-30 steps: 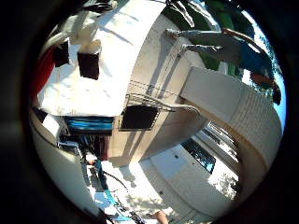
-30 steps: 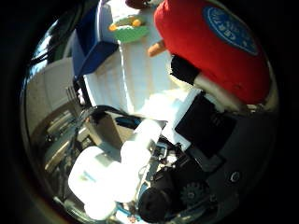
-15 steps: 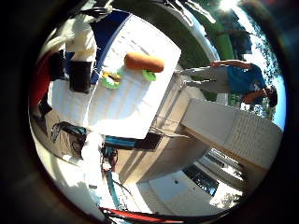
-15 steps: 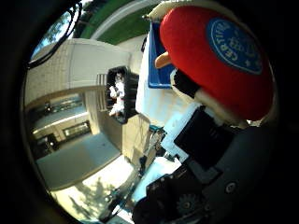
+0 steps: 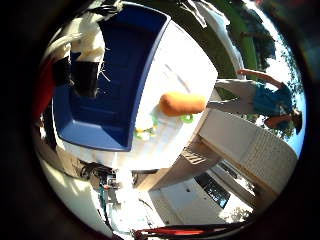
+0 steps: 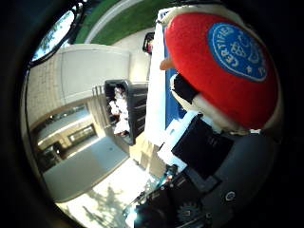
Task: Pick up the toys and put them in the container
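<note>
A red plush toy (image 6: 218, 71) with a blue round badge, an orange beak and white trim fills much of the thumb side view, close against the palm. My right hand (image 6: 204, 156) is shut on it, and its black and white fingers (image 5: 85, 65) show over the blue container (image 5: 100, 125). The container stands on a white table (image 5: 185, 65) and looks empty where it shows. An orange plush toy (image 5: 182, 103) lies on the table beside the container, with small green and yellow pieces (image 5: 145, 132) next to it.
A person (image 5: 260, 97) stands beyond the table's far side, touching nothing. A black crate (image 6: 126, 111) holding white things sits by a pale building wall. Grass (image 6: 137, 16) lies past the table and sunlit pavement (image 5: 185, 200) below it.
The views have swung as the hand moved: the blue container is now larger and nearer under the palm. The red plush toy stays in the same place against the palm.
</note>
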You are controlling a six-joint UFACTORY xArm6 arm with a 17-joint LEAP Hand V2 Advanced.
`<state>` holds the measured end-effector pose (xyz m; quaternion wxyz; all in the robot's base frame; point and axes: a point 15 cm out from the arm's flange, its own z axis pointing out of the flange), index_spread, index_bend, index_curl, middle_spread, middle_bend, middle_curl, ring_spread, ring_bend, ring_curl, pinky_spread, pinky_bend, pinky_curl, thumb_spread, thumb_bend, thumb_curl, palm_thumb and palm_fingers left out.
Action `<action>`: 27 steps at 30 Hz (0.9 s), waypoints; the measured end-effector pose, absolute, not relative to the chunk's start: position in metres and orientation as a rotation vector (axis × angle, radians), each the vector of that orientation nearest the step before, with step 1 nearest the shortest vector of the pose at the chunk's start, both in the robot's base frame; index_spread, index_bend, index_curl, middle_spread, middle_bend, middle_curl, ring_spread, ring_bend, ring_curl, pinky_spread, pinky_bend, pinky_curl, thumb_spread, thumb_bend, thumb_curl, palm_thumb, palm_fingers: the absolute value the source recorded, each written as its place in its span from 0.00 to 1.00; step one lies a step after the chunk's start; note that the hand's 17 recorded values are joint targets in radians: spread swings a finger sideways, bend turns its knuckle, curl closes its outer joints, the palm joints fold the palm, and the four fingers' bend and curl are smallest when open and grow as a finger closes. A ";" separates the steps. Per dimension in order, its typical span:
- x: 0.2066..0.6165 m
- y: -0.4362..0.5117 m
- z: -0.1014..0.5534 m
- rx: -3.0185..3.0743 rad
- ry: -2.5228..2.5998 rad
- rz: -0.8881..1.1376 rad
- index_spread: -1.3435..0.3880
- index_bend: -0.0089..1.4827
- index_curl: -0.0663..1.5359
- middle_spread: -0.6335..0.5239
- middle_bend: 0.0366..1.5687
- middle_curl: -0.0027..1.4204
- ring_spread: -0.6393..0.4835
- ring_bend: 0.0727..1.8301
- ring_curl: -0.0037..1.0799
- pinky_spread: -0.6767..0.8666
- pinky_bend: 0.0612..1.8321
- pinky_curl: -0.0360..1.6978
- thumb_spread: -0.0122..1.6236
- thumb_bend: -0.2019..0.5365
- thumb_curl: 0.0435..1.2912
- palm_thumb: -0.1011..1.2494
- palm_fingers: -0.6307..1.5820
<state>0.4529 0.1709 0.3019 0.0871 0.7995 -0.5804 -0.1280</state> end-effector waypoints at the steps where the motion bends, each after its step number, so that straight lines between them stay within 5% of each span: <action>1: 0.453 0.170 0.298 2.376 -1.723 -0.389 0.55 0.56 0.07 0.46 0.32 0.54 0.67 0.57 0.63 0.64 0.61 0.51 0.77 0.23 0.36 0.63 0.26; 4: 0.451 0.169 0.297 2.379 -1.703 -0.401 0.57 0.47 0.08 0.54 0.19 0.43 0.75 0.39 0.47 0.68 0.52 0.43 0.76 0.23 0.35 0.61 0.18; 10: 0.447 0.148 0.304 2.414 -1.638 -0.443 0.55 0.32 0.10 0.58 0.08 0.34 0.81 0.26 0.35 0.72 0.41 0.35 0.73 0.24 0.33 0.61 0.23; 20: 0.457 0.066 0.328 2.397 -1.742 -0.419 0.56 0.21 0.14 0.59 0.09 0.27 0.82 0.21 0.31 0.73 0.31 0.28 0.71 0.24 0.32 0.62 0.27; 27: 0.469 -0.046 0.331 2.299 -1.718 -0.216 0.59 0.18 0.15 0.59 0.09 0.26 0.81 0.21 0.30 0.72 0.26 0.26 0.71 0.24 0.32 0.62 0.28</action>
